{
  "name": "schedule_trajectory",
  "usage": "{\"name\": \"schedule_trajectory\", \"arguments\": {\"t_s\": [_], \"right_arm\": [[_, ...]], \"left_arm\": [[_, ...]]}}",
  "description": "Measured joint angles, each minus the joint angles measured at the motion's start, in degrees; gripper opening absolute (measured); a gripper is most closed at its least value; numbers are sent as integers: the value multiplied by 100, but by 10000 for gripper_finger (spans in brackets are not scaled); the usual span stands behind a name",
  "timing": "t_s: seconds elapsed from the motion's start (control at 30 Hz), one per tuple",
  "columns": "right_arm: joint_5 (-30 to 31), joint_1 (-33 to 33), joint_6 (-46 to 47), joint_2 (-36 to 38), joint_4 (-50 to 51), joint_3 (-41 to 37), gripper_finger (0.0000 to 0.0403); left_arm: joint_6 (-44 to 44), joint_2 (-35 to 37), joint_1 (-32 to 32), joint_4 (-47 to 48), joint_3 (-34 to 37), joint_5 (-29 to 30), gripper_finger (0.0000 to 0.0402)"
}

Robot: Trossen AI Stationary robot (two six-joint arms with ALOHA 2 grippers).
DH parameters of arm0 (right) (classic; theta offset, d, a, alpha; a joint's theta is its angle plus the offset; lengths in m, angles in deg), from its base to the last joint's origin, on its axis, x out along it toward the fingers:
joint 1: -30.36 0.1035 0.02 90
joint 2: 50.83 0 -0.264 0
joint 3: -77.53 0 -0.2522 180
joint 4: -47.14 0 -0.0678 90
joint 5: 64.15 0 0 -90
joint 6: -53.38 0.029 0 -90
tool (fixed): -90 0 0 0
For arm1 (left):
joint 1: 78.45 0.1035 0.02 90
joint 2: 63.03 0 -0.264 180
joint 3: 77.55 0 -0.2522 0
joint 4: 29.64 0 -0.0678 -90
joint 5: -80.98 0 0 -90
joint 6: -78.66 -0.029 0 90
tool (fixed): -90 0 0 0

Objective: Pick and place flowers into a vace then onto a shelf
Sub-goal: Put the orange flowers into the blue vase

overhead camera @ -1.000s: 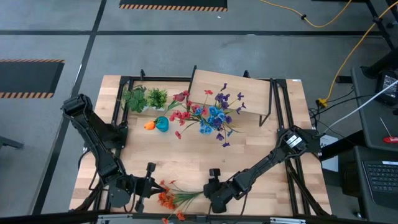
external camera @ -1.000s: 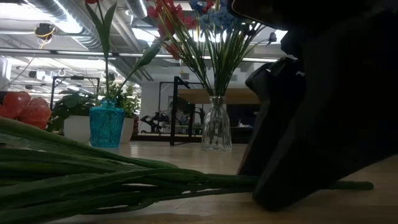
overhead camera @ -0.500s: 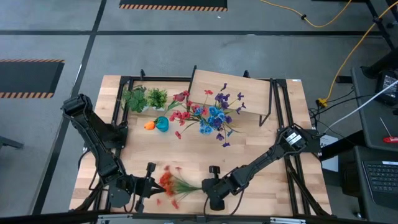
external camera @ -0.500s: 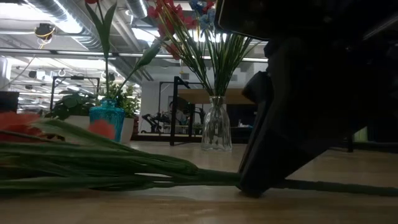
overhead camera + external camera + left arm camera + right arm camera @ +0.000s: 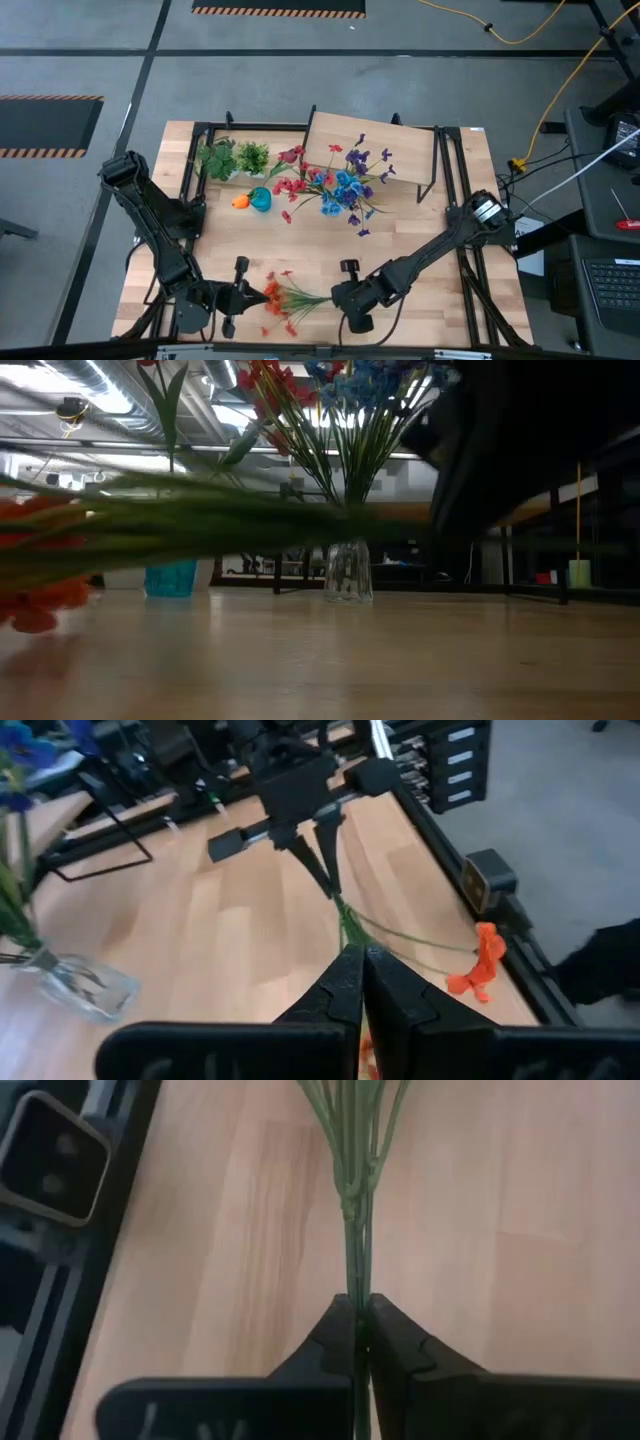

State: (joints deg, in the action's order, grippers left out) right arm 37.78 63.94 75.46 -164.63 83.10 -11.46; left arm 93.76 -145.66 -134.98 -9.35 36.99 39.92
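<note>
Right gripper pinched on orange flower spray stem, blooms ahead of fingertips, clear of table; left gripper shut, empty, beside blooms; pick underway; next: carry toward glass vase, stem down.

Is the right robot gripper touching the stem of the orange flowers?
Touching. The right wrist view shows the right gripper shut on the green stem of the orange flower spray, the stem pinched between its fingertips.

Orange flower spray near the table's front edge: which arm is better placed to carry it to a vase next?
The right. The right gripper is shut on the orange flower spray's stem and holds it above the tabletop in the low view. The left gripper is shut, holding nothing, beside the blooms.
</note>
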Motion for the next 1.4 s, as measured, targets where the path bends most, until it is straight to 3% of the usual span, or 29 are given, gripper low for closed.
{"name": "schedule_trajectory", "arguments": {"t_s": [0.3,0.7,0.8,1.1,1.27,1.4], "right_arm": [[42,-140,-557,708,381,-213,8],[192,-310,-1006,1975,-2338,-2262,11],[200,-310,-1169,2110,-3221,-2720,8],[201,-293,-1709,2155,-6488,-4043,8],[29,-293,-2555,2155,-7874,-4280,8],[-3,-357,-2847,2151,-7976,-4196,8]], "left_arm": [[13,0,9,6,0,173,14],[633,441,212,633,225,-531,2],[681,703,308,115,693,-825,2],[-66,1444,709,-3001,2549,-1247,2],[-280,1390,1029,-3341,2790,-1246,3],[-283,1320,1272,-3516,2791,-1095,2]]}}
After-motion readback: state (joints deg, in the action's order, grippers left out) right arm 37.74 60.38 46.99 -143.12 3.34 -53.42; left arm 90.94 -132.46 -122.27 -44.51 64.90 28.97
